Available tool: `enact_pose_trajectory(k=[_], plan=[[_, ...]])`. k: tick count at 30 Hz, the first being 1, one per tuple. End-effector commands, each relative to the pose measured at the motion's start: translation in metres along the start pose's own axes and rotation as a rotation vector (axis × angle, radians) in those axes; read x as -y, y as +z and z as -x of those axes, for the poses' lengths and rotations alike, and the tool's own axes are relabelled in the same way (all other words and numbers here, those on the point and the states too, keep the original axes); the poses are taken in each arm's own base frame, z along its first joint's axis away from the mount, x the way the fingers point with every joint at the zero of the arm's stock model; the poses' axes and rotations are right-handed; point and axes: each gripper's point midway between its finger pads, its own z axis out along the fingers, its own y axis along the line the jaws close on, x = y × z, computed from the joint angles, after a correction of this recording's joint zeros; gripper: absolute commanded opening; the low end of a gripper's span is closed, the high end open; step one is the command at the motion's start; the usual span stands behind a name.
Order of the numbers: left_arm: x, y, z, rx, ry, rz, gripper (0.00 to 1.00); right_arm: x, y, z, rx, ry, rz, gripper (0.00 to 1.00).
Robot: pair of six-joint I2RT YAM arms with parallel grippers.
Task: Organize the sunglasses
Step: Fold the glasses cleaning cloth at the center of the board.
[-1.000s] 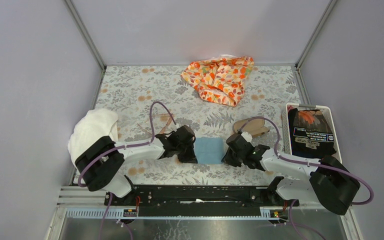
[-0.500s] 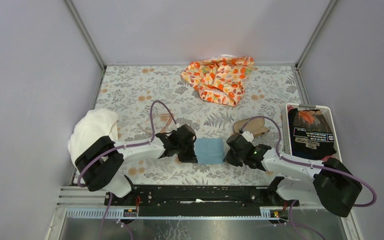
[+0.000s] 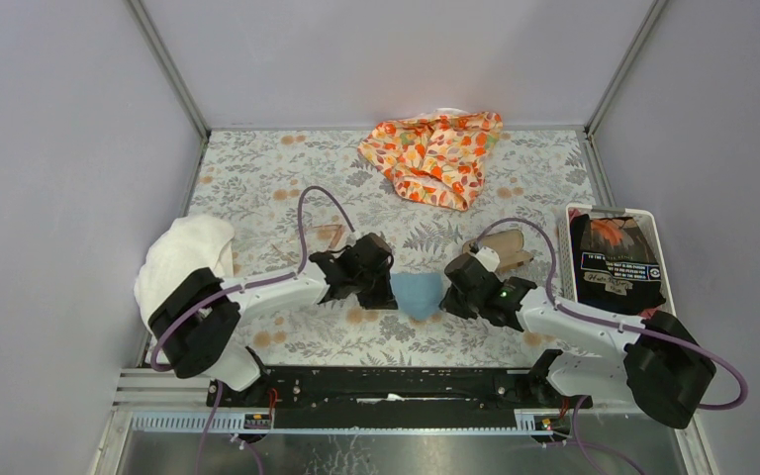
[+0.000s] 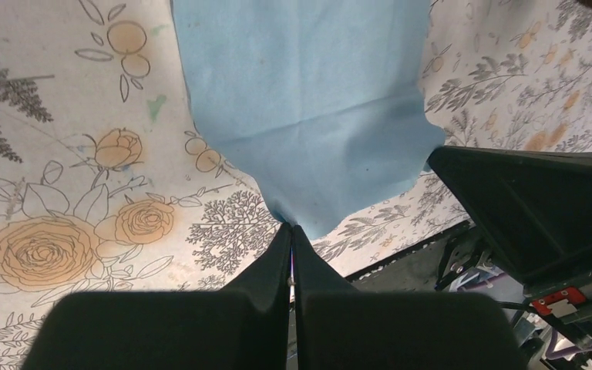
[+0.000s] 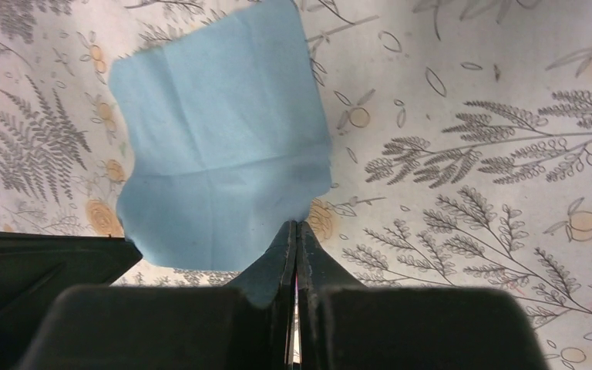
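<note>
The sunglasses (image 3: pixel 329 236) lie untouched on the table (image 3: pixel 257 178), left of centre. Just beside them the left gripper (image 4: pixel 290 231) pinches one corner of the blue cloth (image 3: pixel 418 295) and the right gripper (image 5: pixel 297 227) another. The cloth, flat a moment ago, now sags lifted between them, probably about to be folded.

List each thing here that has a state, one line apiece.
blue cloth: unfolded, pinched at two corners, sagging between them.
left gripper: shut on the blue cloth.
right gripper: shut on the blue cloth.
sunglasses: lying loose, untouched by either gripper.
brown case: lying loose; open or shut unclear.
floral fabric: crumpled.
</note>
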Motion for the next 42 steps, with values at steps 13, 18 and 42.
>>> enact_pose_trajectory(k=[13, 18, 42], plan=[[-0.011, 0.01, 0.044, -0.004, -0.017, 0.026, 0.0, -0.026, 0.01, 0.039, 0.074, -0.064, -0.044, 0.0], [-0.011, 0.015, 0.051, -0.013, -0.016, 0.022, 0.0, -0.021, 0.018, 0.046, 0.048, -0.06, -0.054, 0.0], [-0.018, 0.029, 0.067, -0.011, -0.044, 0.049, 0.0, -0.024, 0.037, 0.052, 0.013, -0.061, -0.055, 0.0]])
